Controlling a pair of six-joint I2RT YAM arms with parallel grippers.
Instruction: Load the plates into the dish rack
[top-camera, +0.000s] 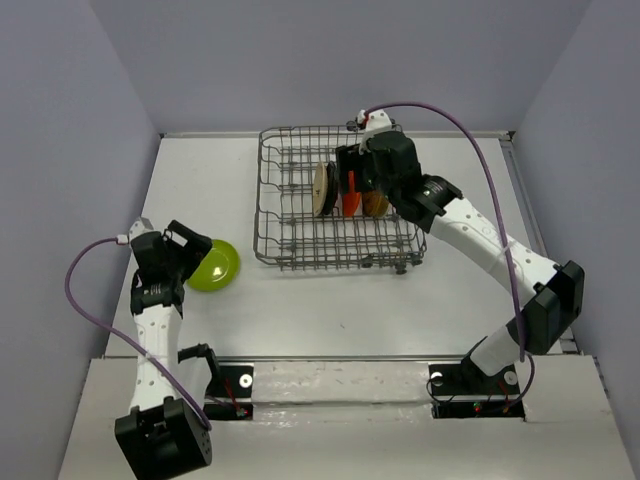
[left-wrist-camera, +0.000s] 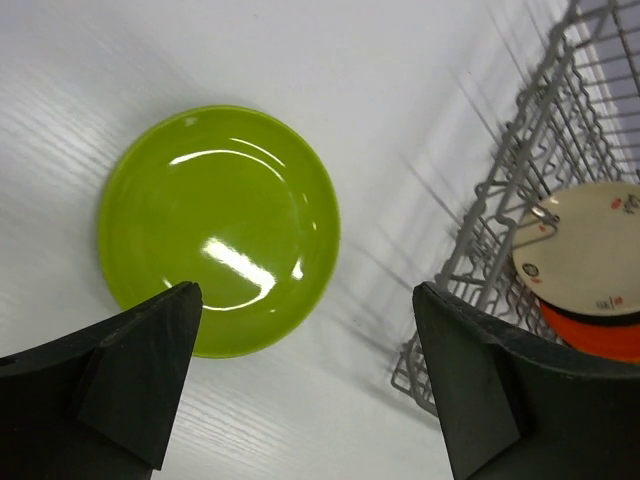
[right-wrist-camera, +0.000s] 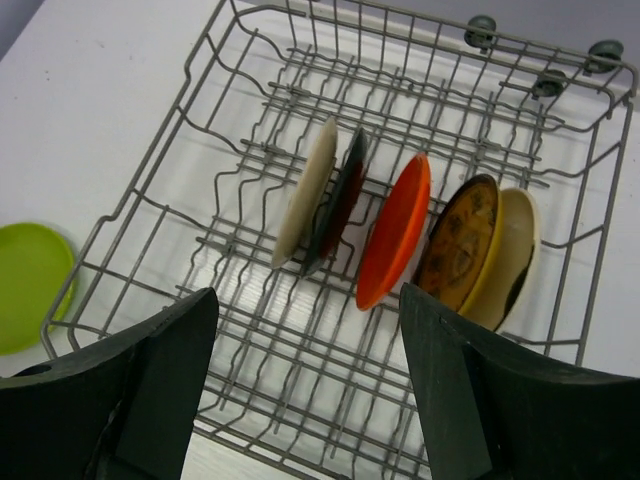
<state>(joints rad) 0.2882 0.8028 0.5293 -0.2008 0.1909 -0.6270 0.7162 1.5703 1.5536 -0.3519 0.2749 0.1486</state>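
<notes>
The grey wire dish rack (top-camera: 290, 245) stands at the table's back middle. In it, on edge, stand a cream plate (right-wrist-camera: 305, 195), a black plate (right-wrist-camera: 340, 200), an orange-red plate (right-wrist-camera: 395, 230), a brown patterned plate (right-wrist-camera: 458, 245) and a beige plate (right-wrist-camera: 515, 250). The lime green plate (top-camera: 215, 265) lies flat on the table left of the rack; it also shows in the left wrist view (left-wrist-camera: 215, 225). My left gripper (left-wrist-camera: 305, 375) is open and empty well above the table, by the green plate's left edge. My right gripper (right-wrist-camera: 305, 375) is open and empty above the rack.
White table with walls on the left, back and right. The rack's wall (left-wrist-camera: 480, 230) lies to the right of my left gripper. A purple cable (top-camera: 470, 140) arcs over the right arm.
</notes>
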